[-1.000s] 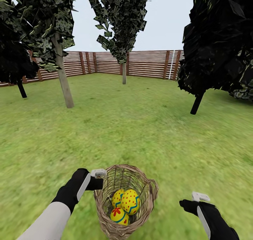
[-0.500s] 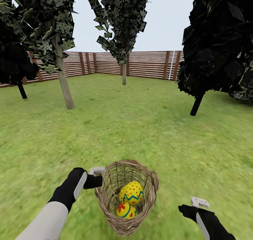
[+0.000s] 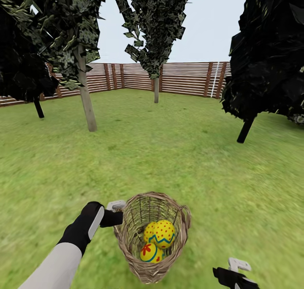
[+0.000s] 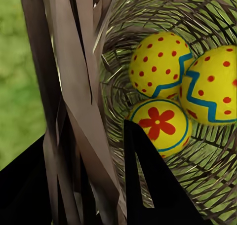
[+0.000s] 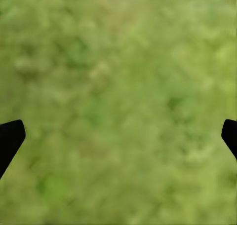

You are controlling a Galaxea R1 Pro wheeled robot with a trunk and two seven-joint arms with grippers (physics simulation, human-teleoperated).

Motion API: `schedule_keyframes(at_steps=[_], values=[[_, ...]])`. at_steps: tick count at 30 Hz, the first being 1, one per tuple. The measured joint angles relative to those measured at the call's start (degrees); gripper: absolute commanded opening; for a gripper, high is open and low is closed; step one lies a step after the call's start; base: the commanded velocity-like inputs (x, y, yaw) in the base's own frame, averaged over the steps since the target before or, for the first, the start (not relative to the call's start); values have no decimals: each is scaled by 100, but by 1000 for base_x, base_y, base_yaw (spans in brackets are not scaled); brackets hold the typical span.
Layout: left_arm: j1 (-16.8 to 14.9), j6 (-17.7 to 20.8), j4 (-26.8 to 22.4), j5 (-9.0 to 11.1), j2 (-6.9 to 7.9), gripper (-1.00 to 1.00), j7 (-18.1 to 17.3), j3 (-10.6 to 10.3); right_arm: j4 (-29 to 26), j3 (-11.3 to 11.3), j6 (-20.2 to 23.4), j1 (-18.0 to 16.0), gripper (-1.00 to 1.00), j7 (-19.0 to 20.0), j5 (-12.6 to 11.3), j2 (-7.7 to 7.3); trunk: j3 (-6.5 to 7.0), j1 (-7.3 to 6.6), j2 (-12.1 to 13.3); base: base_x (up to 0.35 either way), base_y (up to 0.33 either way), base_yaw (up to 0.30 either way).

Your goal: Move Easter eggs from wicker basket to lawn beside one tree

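The lawn [image 3: 177,154] fills the frame; the tree [image 3: 86,99] stands at the upper left. Your wicker basket [image 3: 145,263] is at the lower centre, gripped at its rim by your left tool [image 3: 115,213], with three Easter eggs [image 3: 159,234] inside. Your right tool [image 3: 230,273], lower right, is released.

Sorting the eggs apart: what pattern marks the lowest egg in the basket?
A red flower inside a blue ring on the yellow Easter egg, clearest in the left wrist view.

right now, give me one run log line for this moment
left gripper: shut on basket rim | eggs: three in basket | right gripper: open over grass
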Motion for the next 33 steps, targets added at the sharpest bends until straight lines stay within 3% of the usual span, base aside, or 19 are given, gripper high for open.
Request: schedule_keyframes(at_steps=[28,33], values=[[0,-7,0,18,4,-100,5,7,12,5,-36,1,100,0,5,4,502,-615,1123,0,0,294],[0,-10,-1,35,6,-100,16,223,12,2,-36,2,100,-8,-1,5,578,-725,1324,0,0,294]])
